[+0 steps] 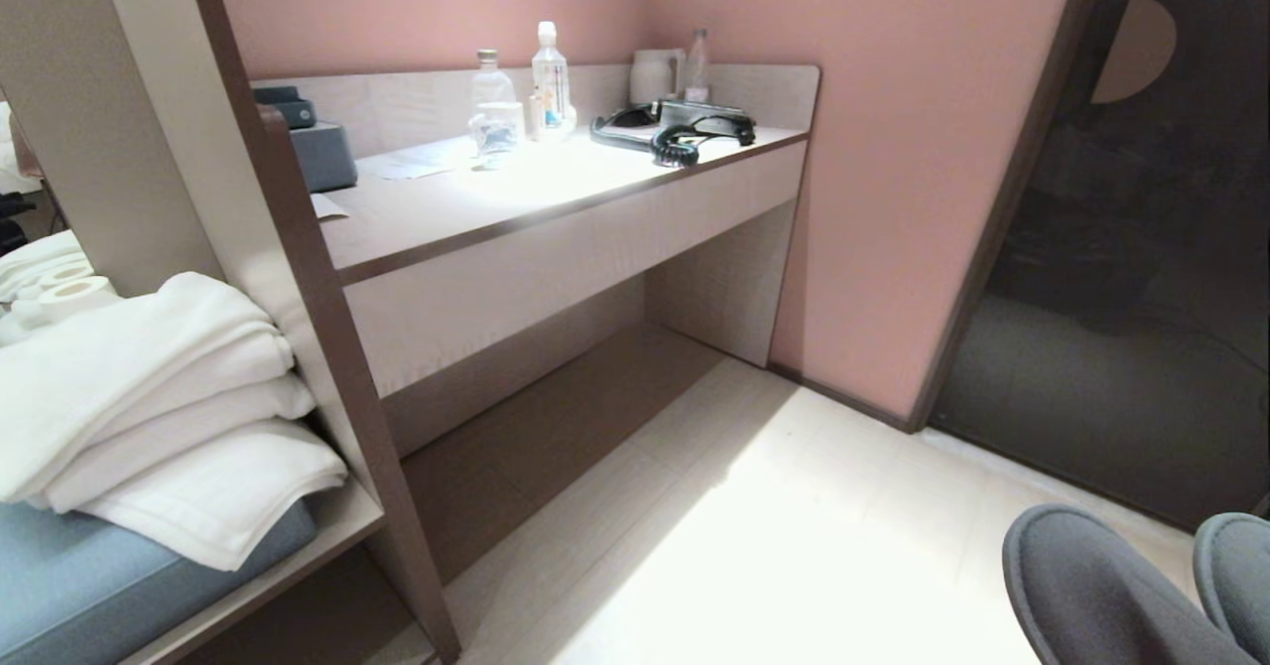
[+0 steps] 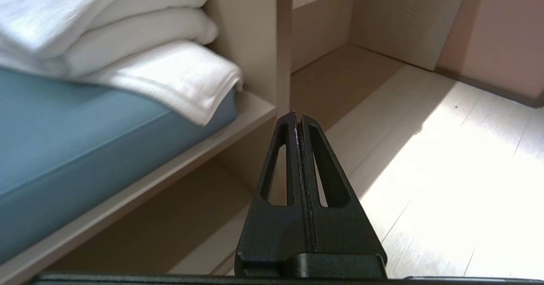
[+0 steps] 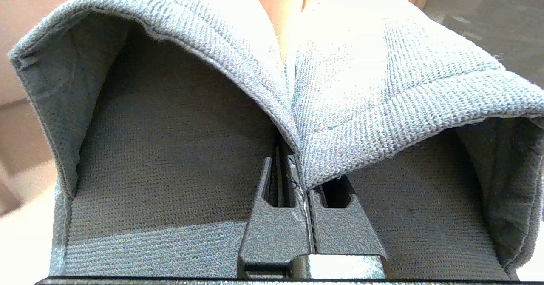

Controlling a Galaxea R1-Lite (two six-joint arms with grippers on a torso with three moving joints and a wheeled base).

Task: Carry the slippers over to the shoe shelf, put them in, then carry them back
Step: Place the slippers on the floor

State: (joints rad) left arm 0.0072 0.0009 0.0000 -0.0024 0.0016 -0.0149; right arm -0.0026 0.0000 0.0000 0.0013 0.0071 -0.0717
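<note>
pale desk against pink wall, bottles and phone on top. white towels stacked on blue cushion, left. slippers side by side, pinched together in right hand. left hand closed, empty, above floor.

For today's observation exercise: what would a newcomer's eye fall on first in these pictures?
Probably the grey slippers, filling the right wrist view, their inner edges pinched together in the shut right gripper; their toes poke into the head view's lower right corner. Next, the white towels stacked on a blue cushion at the left, beside the desk with bottles and a phone.
</note>
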